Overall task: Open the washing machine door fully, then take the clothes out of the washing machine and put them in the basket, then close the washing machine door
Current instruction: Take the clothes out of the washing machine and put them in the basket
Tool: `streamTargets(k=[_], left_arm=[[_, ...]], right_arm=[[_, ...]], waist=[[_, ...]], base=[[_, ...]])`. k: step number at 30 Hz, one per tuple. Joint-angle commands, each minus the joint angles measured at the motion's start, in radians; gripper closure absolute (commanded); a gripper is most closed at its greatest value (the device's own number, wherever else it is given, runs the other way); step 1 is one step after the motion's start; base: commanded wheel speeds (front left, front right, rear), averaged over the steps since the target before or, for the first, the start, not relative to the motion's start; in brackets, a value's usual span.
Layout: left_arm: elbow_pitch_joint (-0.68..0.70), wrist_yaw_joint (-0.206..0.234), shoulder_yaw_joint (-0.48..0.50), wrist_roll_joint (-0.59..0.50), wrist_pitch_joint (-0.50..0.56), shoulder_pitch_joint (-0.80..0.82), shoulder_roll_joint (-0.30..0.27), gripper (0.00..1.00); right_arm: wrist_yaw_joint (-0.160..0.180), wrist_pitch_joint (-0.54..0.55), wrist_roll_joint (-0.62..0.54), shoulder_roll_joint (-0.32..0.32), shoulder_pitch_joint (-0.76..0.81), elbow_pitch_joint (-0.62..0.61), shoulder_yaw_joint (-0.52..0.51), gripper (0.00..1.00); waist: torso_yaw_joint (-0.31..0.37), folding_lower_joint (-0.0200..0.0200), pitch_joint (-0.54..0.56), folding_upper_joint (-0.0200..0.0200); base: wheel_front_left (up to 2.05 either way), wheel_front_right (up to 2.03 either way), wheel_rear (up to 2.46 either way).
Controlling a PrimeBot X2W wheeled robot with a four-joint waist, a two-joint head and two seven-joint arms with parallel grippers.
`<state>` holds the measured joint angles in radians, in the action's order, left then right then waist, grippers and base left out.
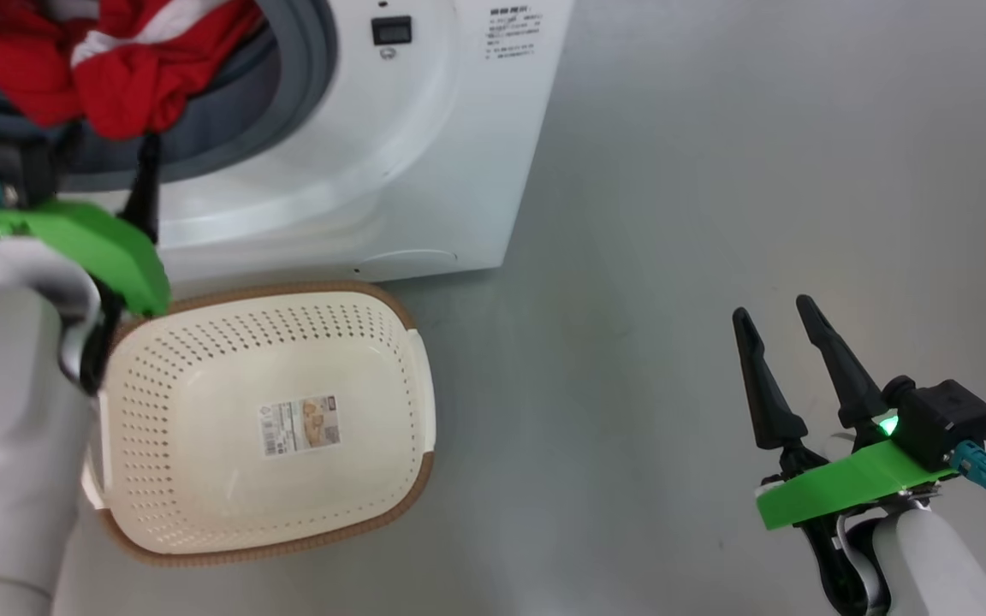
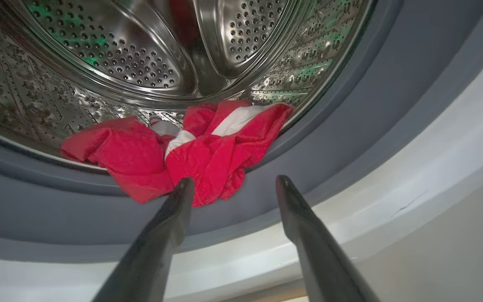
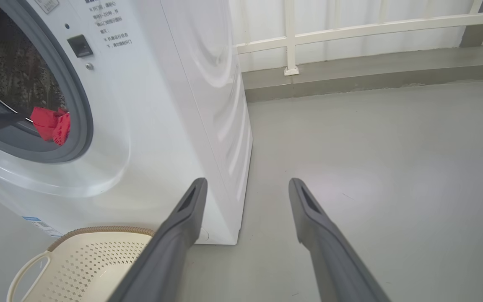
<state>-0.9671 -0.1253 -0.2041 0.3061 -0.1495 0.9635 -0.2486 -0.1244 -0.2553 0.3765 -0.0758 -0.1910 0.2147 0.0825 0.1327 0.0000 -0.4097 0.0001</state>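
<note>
The left end effector [image 2: 234, 180] is closest, its two dark fingers spread wide and gripping nothing. One tip sits at the lowest fold of the clothes [image 2: 208, 155] and the other is over the grey rubber ring [image 2: 329, 138]; from this angle it is hard to say whether either tip actually touches. The red bundle lies at the mouth of the washing machine [image 1: 424, 154], part of it inside the steel drum [image 2: 120, 63] and part spilling over the ring. Closing from here would probably catch only a thin hanging edge, which could slide out on the way up. It could also nip the rubber along with the cloth and tug at the seal. The pieces look tangled, so pulling one may drag the others out after it. The basket [image 1: 288, 291] sits on the floor [image 1: 715, 171] just below the opening, beside the machine's front, so loose pieces could drop between the basket and the machine instead of into it. The left forearm hangs over the basket's near rim, and a careless swing could shove it aside. The right end effector [image 1: 771, 306] hovers well apart over bare floor, fingers open and empty.
</note>
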Motion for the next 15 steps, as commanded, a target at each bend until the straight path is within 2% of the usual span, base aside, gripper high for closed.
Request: streamTargets(k=[1, 7, 15], left_arm=[[-0.014, -0.005, 0.013, -0.009, 0.008, 0.063, -0.056, 0.0], [-0.141, 0.001, -0.013, -0.029, 0.046, 0.196, -0.07, 0.0], [-0.25, -0.002, -0.055, -0.052, 0.07, 0.294, -0.094, 0.0]], right_arm=[[-0.006, -0.006, -0.003, 0.003, -0.019, -0.025, 0.028, 0.0], [-0.006, -0.006, 0.0, 0.012, -0.049, -0.022, 0.046, 0.0], [-0.006, -0.006, 0.007, 0.021, -0.081, -0.025, 0.068, 0.0]], waist=[[0.022, 0.0, -0.034, -0.0001], [0.047, 0.0, -0.069, -0.0001], [0.083, 0.0, -0.109, -0.0001]], base=[[0.0, 0.0, 0.0], [0.0, 0.0, 0.0], [0.0, 0.0, 0.0]])
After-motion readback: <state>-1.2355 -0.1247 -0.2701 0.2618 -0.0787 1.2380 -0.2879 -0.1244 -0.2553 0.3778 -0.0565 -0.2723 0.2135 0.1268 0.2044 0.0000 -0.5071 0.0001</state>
